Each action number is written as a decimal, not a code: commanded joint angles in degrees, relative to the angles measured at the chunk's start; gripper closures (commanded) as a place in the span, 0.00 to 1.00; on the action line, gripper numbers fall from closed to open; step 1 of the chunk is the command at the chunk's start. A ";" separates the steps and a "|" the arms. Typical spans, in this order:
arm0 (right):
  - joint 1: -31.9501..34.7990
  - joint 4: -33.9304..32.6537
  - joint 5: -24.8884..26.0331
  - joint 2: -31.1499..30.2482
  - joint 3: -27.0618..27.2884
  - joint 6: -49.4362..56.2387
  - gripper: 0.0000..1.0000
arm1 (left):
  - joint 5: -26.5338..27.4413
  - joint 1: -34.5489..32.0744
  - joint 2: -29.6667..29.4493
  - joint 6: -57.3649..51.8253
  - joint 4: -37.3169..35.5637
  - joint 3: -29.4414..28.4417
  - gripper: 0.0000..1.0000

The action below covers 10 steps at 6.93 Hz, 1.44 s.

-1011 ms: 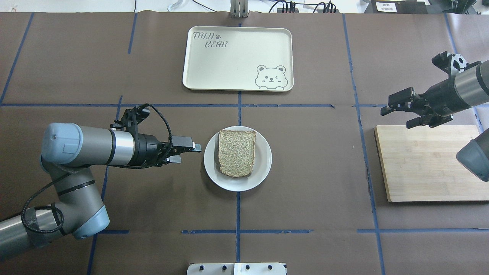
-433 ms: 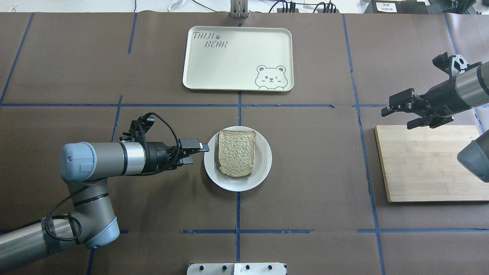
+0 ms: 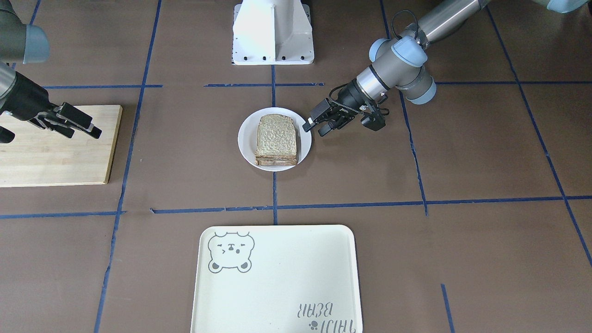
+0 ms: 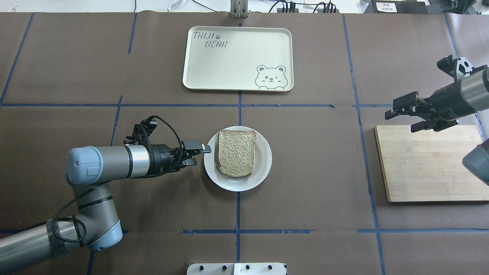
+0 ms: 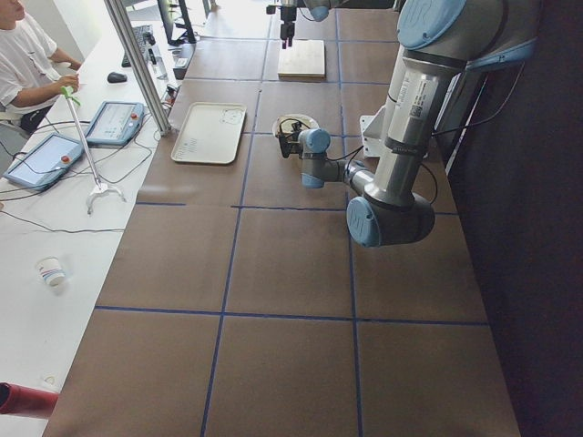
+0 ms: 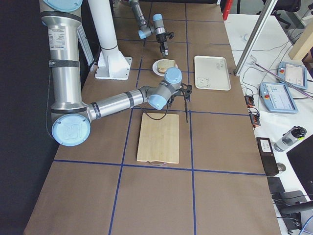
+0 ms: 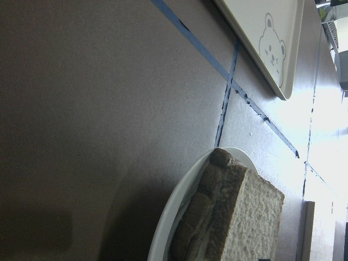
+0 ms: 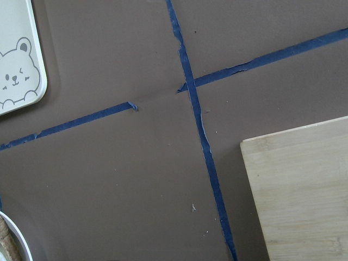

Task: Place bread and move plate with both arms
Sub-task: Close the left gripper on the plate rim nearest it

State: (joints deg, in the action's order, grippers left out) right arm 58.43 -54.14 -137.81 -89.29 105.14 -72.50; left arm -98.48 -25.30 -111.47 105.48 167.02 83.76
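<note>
Left gripper [image 4: 201, 154] sits low at the table, arm stretched out flat, jaws apart with nothing between them. We see the plate [image 4: 263, 168] directly ahead of its fingertips. In the overhead view one fingertip overlaps the near rim and the other stops just short of it. We can't tell whether either one actually touches the rim. The bread [image 4: 237, 152] lies flat on that plate, just past the left gripper's tips, crust dome pointing away from the tray [image 4: 237, 57]. In the front-facing view the slice's edge shows darker layers under the top face, so it looks stacked; we can't tell on what. The left wrist camera has the plate rim and the bread's side filling its lower frame, very close in. The tray lies well off to the side of the left gripper, on the far half of the table, with nothing on it. Right gripper [image 4: 401, 120] is well apart from the plate, across the table from the left one, fingers spread and holding nothing. It points toward the plate side. It hangs above the corner of the wooden board [image 4: 428, 168], with most of the board behind and beside its fingers. The right wrist camera looks down on that board corner and crossing blue tape lines. A corner of the tray sits at one frame edge and a sliver of the plate at another. Bread is on the plate; the plate is on bare brown table cover [image 4: 313, 160] between the two grippers, much nearer the left.
</note>
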 commanded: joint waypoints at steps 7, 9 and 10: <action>-0.95 -0.09 0.88 -0.36 0.60 -0.01 0.00 | 0.13 1.66 -3.57 0.08 0.76 -5.35 0.61; -0.95 -0.09 0.88 -0.36 0.60 -0.01 0.00 | 0.13 1.66 -3.93 0.08 0.76 -5.45 0.62; -0.95 -0.09 0.88 -0.36 0.60 -0.01 0.00 | 0.13 1.74 -4.19 0.08 0.76 -5.45 0.64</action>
State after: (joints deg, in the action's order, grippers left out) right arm 57.49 -54.23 -136.93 -89.65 105.73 -72.51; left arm -98.35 -23.62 -115.39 105.56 167.78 78.36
